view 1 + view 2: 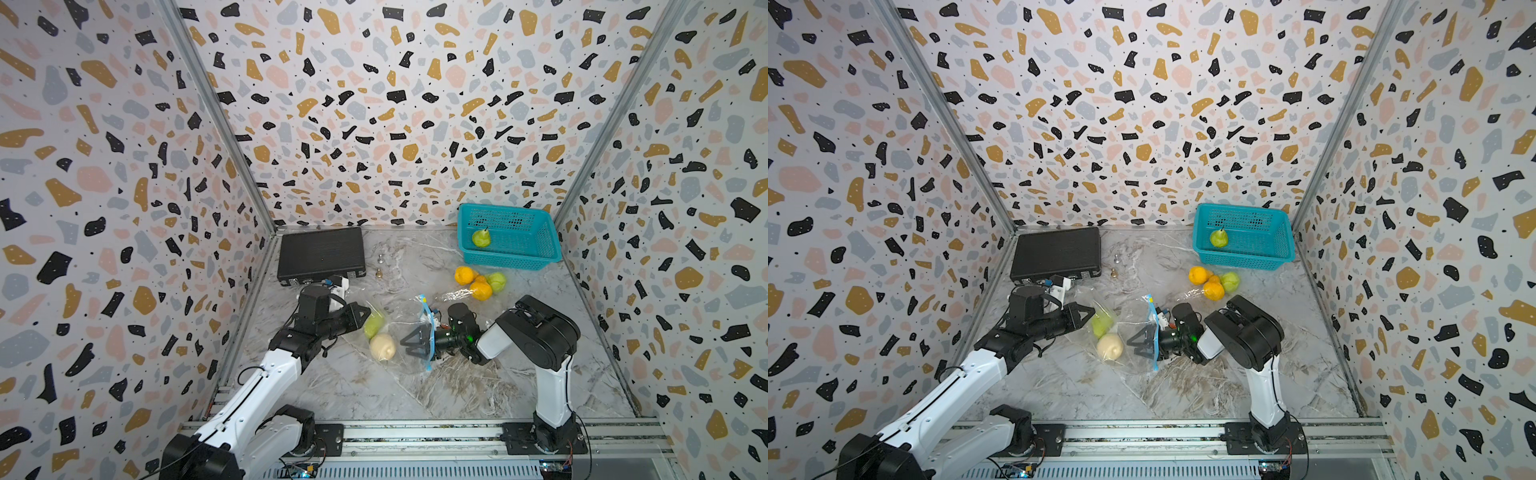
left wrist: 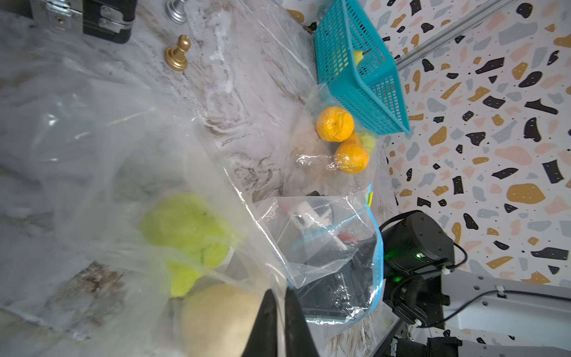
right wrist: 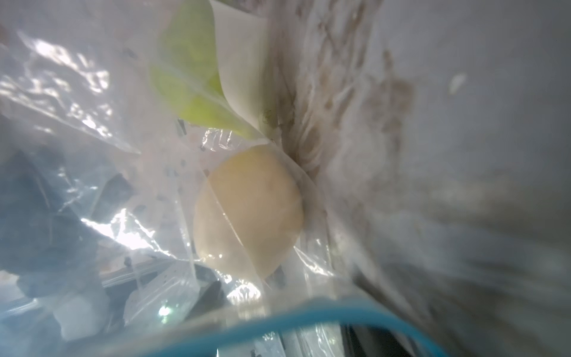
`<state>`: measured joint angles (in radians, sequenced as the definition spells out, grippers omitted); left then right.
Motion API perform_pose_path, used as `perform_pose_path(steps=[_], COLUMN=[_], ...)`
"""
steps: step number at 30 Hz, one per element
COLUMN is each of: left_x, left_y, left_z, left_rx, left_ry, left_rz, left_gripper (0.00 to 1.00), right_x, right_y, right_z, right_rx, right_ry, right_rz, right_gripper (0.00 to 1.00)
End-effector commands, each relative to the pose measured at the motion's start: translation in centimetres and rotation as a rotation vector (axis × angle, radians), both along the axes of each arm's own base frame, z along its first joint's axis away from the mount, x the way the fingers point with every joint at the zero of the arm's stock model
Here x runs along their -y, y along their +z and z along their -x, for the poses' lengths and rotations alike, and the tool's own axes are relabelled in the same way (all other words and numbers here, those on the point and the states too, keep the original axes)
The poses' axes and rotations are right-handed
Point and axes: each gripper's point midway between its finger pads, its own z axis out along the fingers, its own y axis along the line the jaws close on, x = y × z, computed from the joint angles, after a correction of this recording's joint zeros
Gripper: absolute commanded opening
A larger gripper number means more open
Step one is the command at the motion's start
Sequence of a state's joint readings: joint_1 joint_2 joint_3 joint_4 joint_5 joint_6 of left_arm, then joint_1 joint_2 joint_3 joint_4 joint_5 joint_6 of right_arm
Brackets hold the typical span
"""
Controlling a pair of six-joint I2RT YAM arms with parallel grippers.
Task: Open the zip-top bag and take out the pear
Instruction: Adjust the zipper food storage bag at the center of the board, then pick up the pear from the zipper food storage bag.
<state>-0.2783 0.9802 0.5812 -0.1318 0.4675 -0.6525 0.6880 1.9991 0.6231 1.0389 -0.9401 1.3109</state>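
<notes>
Far left corner of the marble table [image 1: 415, 395]: a black case [image 1: 321, 254], lying flat. Just beside its right edge, a silver pawn [image 1: 380, 259] and a gold pawn [image 1: 378, 273], both upright. Far right corner: a teal basket [image 1: 515, 255] holding a stemmed green fruit [image 1: 481, 237]. Near the basket's front, oranges [image 1: 464, 275] and a green fruit [image 1: 496, 281] in a clear pouch [image 1: 451, 296].

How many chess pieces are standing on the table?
2. A silver chess piece stands beside the black case; a gold chess piece stands next to it, nearer the robot. No others show, though some could be hidden.
</notes>
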Motion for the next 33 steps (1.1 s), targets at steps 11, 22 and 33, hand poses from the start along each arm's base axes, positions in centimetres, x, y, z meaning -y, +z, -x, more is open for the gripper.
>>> perform_pose_path(steps=[11,22,33], left_x=[-1.4,0.7,2.8], left_y=[-7.7,-13.0,-13.7], left_z=[3.2,5.6,5.1], left_rx=[-0.151,-0.268,-0.266], left_ry=[0.019,-0.070,-0.107], left_rz=[-0.123,-0.219,-0.229], left_gripper=[0.10,0.09,0.09], right_x=[0.0,-1.1,-2.3], right_y=[0.0,0.3,1.0], right_z=[2.2,2.8,3.9], right_rx=[-0.011,-0.025,-0.053], right_ry=[0.049,0.070,0.110], right_rz=[0.006,-0.005,-0.041], right_gripper=[0.70,0.71,0.78])
